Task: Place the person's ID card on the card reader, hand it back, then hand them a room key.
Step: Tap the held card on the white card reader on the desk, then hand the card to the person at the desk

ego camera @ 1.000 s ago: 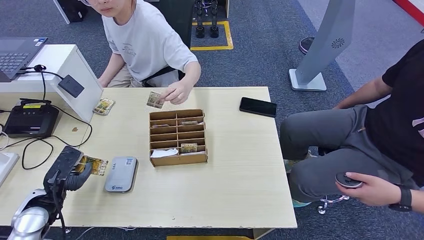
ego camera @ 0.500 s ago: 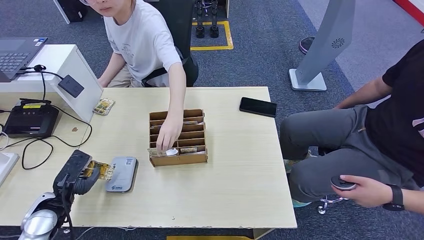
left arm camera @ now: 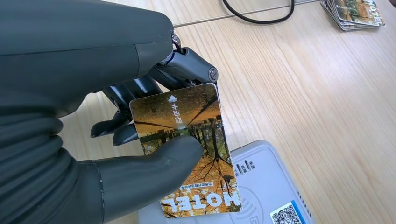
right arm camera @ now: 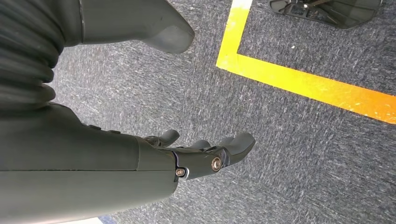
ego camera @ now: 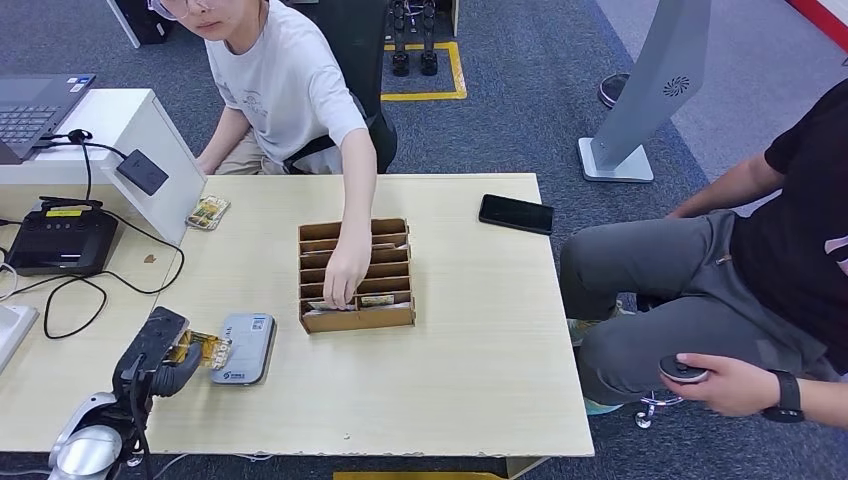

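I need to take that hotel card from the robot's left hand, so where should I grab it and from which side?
Take the hotel card by its free end printed HOTEL, which sticks out past the left hand over the grey card reader. Come from the reader's side; thumb and fingers cover the other end.

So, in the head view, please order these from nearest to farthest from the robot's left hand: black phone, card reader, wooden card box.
From the left hand:
1. Card reader, just beside it.
2. Wooden card box, mid-table.
3. Black phone, at the far right edge.

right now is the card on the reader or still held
Held: the left hand pinches the card between thumb and fingers, its end over the reader.
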Motion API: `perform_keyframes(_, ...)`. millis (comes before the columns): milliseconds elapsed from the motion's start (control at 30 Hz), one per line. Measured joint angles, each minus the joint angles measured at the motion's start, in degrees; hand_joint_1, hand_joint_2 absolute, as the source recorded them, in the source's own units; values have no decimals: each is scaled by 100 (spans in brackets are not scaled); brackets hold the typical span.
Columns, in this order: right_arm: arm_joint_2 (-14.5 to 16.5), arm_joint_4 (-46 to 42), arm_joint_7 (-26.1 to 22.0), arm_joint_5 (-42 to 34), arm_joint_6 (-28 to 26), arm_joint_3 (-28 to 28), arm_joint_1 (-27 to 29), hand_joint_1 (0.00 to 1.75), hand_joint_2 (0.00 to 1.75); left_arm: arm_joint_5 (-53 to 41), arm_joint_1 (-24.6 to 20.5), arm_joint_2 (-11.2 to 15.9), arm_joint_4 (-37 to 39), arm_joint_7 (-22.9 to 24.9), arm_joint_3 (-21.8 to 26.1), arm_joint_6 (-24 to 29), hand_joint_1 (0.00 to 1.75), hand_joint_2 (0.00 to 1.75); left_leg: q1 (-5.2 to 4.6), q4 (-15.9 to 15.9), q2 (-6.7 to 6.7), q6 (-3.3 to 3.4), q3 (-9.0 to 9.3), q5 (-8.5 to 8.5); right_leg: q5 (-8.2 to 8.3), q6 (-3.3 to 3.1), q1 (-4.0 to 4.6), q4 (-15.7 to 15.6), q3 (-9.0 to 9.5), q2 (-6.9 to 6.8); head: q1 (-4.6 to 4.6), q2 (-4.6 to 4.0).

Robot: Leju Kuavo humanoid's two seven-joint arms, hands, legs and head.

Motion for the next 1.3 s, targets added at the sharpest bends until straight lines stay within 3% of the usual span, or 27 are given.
perform_keyframes(567,0,22,-23,0,-33,37,-4,0,175,-605,8,-182,132,-1,-34,288,175,175,0,0,-1,0,0,0,0,0,0,0,1,-1,0,0)
perform_keyframes(800,0,23,-13,0,-48,38,-8,0,175,-1492,8,-315,181,-34,-116,793,175,175,0,0,-1,0,0,0,0,0,0,0,1,-1,-1,1)
perform_keyframes(1167,0,23,-13,0,-51,38,-8,0,175,-2293,5,-440,205,-6,-206,977,175,175,-1,0,-1,1,0,0,0,0,-1,0,1,-1,0,0)
perform_keyframes(1300,0,23,-13,0,-49,38,-8,0,175,-2050,9,-488,204,-134,-238,964,175,175,-1,0,-1,1,0,-1,0,0,0,0,1,-2,-1,0)
